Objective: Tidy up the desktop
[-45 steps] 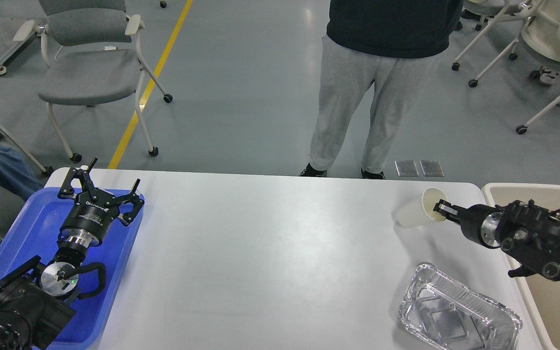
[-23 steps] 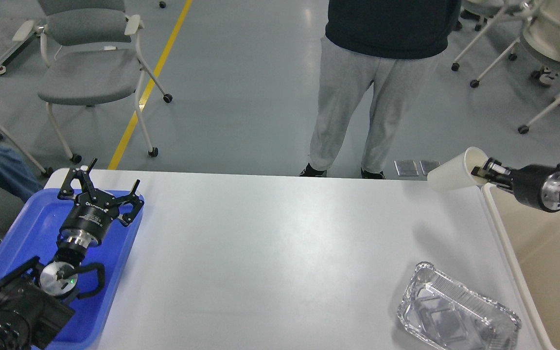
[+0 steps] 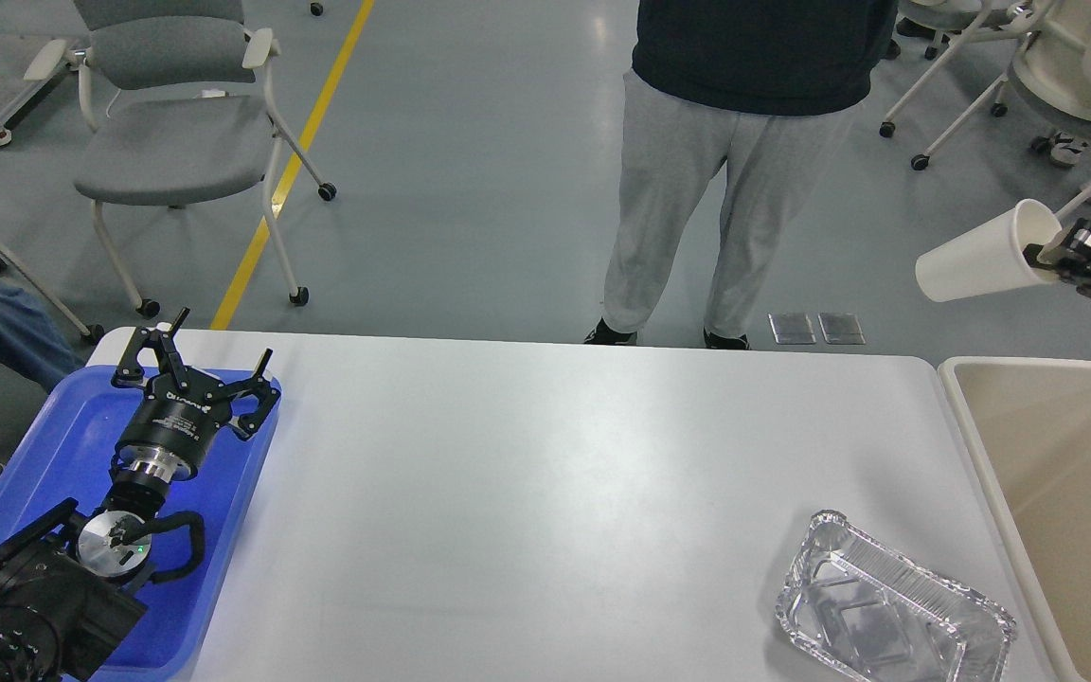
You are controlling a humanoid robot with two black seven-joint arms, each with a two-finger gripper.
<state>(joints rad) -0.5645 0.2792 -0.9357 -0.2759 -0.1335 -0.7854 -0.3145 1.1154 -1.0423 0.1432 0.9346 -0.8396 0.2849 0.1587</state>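
The white desktop (image 3: 527, 493) fills the middle of the head view. An empty foil tray (image 3: 891, 618) lies on it at the front right. My right gripper (image 3: 1049, 253) is shut on the rim of a white paper cup (image 3: 986, 254), holding it tilted on its side high in the air above the far edge of the beige bin (image 3: 981, 455). My left gripper (image 3: 190, 358) is open and empty, hovering over the far part of the blue tray (image 3: 53, 445) at the left.
A person in grey trousers (image 3: 688, 180) stands just behind the desktop's far edge. A grey chair (image 3: 167, 133) stands at the back left, more chairs at the back right.
My right gripper has lifted the paper cup off the desktop and carried it up and to the right, over the bin's far edge. The left arm has not moved.
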